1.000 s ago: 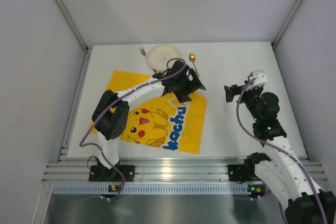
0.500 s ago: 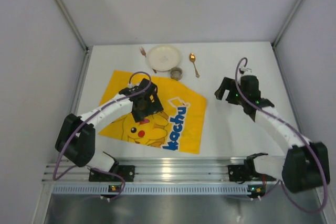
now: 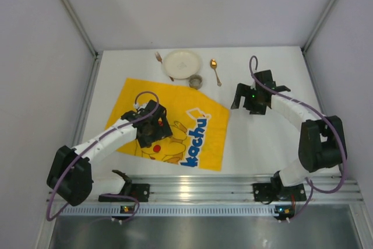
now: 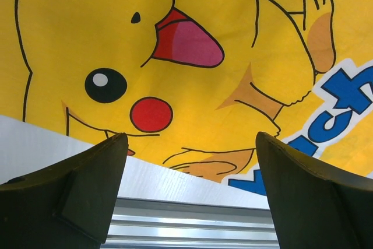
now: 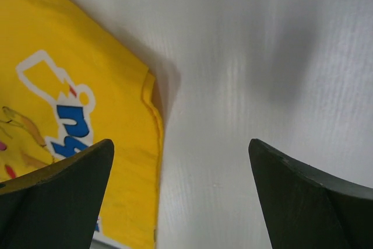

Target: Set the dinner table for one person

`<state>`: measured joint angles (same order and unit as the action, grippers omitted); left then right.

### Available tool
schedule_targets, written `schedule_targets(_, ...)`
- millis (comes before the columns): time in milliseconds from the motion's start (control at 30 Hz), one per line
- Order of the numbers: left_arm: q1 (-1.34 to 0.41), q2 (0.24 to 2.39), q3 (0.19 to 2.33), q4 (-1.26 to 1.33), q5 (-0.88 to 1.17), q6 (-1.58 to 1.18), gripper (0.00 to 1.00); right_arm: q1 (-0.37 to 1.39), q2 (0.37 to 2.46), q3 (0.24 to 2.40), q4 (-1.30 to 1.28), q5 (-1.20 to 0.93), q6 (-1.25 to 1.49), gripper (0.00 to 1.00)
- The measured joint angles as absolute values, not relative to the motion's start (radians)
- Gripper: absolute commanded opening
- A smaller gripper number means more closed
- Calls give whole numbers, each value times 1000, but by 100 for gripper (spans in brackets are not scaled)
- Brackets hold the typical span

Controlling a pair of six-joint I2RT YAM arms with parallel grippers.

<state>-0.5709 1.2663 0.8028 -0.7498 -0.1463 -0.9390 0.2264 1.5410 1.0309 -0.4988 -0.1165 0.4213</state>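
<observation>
Beneath the spread right tool (image 5: pixel 180 144), dinner table (image 5: pixel 262 56) and yellow placemat (image 5: pixel 35 21).

- The dinner table (image 3: pixel 265 138) is lying flat and level, showing as a large plain white matte rectangle across the middle of the top view.
- Along its near edge and up both sides, aluminium rails (image 3: pixel 192 189) are edging it.
- Its bare surface is showing a faint lined texture in the right wrist view.

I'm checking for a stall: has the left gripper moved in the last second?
Yes. The left gripper has pulled back from the white plate toward the near rail, now over the yellow placemat.
</observation>
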Motion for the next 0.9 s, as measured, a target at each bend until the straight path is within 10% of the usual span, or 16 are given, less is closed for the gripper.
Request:
schedule_targets(567, -571, 1258, 802, -778, -153, -900, 95, 226, 1689, 892, -89, -433, 768, 88)
schedule_targets(900, -571, 1141, 772, -832, -175, -894, 95, 233, 1795, 878, 150, -462, 911, 62)
